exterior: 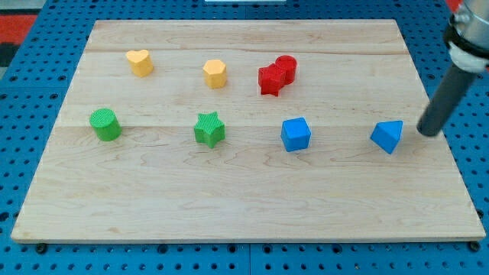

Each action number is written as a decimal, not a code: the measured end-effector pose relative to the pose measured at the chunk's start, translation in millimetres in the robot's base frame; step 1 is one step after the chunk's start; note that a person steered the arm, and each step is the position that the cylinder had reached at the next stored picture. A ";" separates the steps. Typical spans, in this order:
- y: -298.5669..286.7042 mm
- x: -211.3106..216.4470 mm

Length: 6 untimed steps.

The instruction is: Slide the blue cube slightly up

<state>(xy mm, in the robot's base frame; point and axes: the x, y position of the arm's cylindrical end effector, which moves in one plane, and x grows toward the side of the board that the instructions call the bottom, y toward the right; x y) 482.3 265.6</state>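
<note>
so right now my tip (429,134) sits way over at the view's right side of the wooden board (244,206), touching down just to the right of a blue triangular block (388,136), with a small gap between them as far as i can tell. no jaws or anything on this arm, it's just a plain dark rod, so nothing to be apart or together and it isn't clamped on anything. the blue cube (296,134) is in the middle row, a bit right of the board's centre, with the blue triangular block between it and the tip, so the tip is well apart from the cube. left of the cube in the same row there's a green star (209,129), and further left a green cylinder (105,124). up in the top row there's a yellow heart (140,62) on the left, a yellow block (215,73) near the middle that looks kinda pentagonal, and then a red star-ish block (270,79) touching a red cylinder (286,67) just up and right of it. the red pair sits above the cube, slightly left. the board lies on a blue pegboard (30,84).
</note>
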 end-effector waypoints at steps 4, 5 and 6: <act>-181.3 36.3; -182.5 17.5; -182.5 2.8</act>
